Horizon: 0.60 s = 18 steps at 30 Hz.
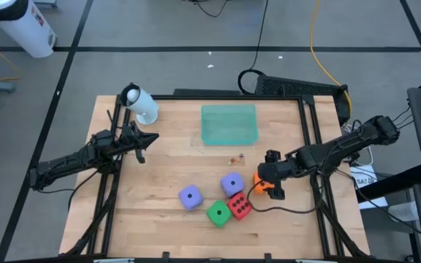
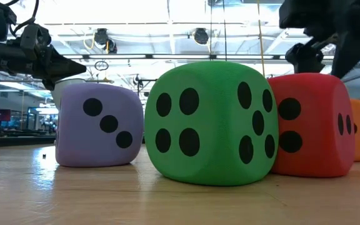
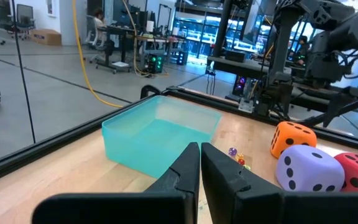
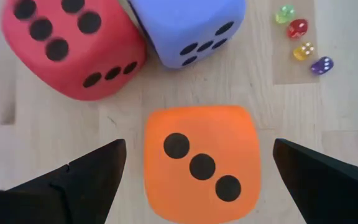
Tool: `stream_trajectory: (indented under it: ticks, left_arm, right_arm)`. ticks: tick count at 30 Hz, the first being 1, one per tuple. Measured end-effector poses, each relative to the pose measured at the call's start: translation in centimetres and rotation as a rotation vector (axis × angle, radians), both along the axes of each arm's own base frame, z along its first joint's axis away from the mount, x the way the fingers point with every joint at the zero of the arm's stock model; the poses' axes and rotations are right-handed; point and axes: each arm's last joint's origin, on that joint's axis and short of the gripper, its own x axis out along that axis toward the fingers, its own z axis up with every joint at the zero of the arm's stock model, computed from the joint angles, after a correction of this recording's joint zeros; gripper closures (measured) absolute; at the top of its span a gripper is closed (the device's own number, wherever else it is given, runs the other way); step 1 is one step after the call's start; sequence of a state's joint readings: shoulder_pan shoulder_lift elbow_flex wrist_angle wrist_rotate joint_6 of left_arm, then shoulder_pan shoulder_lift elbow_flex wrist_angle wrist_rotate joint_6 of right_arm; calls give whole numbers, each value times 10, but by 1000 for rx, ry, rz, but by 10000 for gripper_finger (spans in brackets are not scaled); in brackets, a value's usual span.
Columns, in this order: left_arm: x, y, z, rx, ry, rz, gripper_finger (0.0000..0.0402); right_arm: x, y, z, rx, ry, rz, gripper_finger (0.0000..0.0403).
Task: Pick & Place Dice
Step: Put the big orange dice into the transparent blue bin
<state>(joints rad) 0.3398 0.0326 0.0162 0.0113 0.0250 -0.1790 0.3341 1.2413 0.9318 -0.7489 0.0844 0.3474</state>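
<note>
While the left tool [image 1: 143, 138] waits clenched, the right tool [image 4: 197, 162] straddles the orange die [image 4: 197, 162], released.

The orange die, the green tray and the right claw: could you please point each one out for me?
orange die [image 4: 197, 162], right wrist view, on its three-pip top face.
green tray [image 1: 229, 125], high view, on its floor.
right claw [image 4: 197, 171], right wrist view, midway between its open fingertips, over the die.

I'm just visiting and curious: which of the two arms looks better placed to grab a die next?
The right. Its gripper hangs open directly over the orange die, one finger on each side. The left gripper sits shut near the table's far-left side, away from all the dice.
</note>
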Motion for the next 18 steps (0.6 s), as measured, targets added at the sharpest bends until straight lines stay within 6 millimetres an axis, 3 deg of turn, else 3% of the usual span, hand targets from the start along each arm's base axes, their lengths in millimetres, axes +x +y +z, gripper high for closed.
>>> stream_trajectory:
  ticks: [18]
  left_arm:
    - [5, 2, -8, -13, 95, 0, 376]
  right_arm:
    - [7, 3, -24, -46, 151, 2, 6]
